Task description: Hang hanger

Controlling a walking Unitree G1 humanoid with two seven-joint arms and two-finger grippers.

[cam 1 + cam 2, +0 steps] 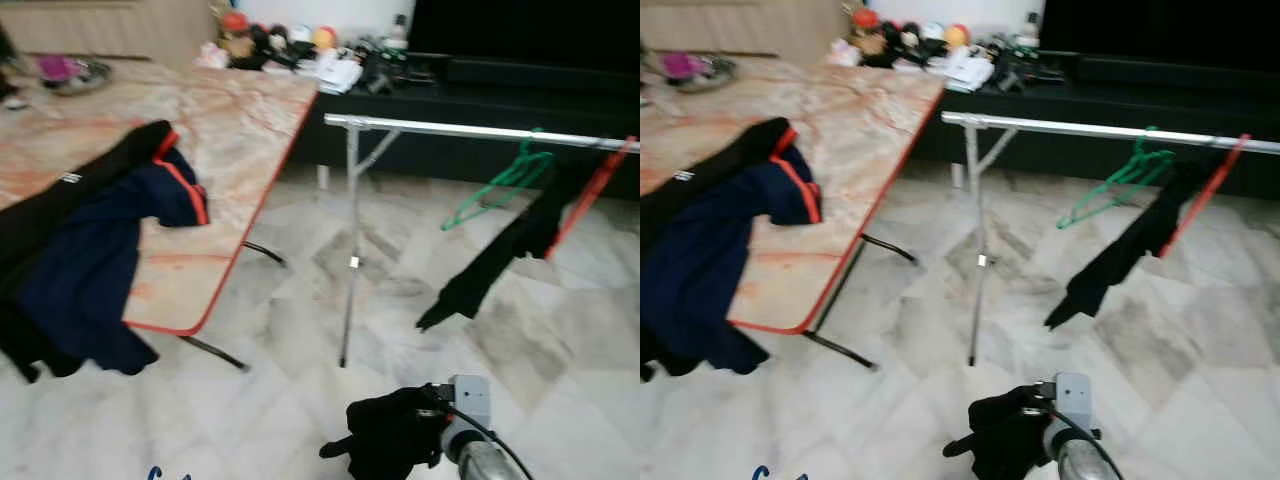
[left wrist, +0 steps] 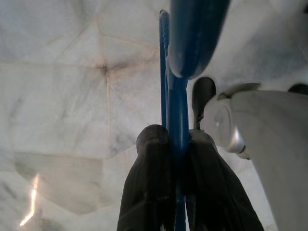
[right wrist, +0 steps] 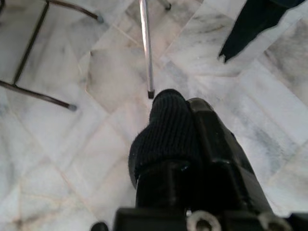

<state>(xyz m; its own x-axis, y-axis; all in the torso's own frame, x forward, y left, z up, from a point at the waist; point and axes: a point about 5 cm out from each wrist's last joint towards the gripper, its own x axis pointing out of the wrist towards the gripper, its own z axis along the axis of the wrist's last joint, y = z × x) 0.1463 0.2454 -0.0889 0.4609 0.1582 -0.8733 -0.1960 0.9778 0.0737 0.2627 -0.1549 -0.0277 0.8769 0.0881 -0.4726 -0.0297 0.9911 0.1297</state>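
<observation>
Left eye view: a marble-patterned worktop [image 1: 240, 120] is occupying the 10 o'clock area, with a dark navy garment [image 1: 90, 250] with orange trim draping over its near edge. A silver clothes rail [image 1: 480, 131] is spanning from 12 to 3 o'clock; a green hanger [image 1: 500, 185] and a black garment [image 1: 500, 260] on a red hanger [image 1: 595, 190] are hanging from it. The right gripper [image 1: 385, 435] is sitting at 6 o'clock above the marble floor [image 1: 300, 400], wrapped in black fabric.

Left wrist view: the left gripper [image 2: 177, 144] is holding a blue hanger [image 2: 175, 96], its fingers [image 2: 151, 183] pressing together on the blue bar, over the floor.

Right wrist view: the right fingers [image 3: 211, 139] are lying together, one sheathed in a black knit cover [image 3: 166, 134], pointing toward the rail's leg [image 3: 146, 48].
</observation>
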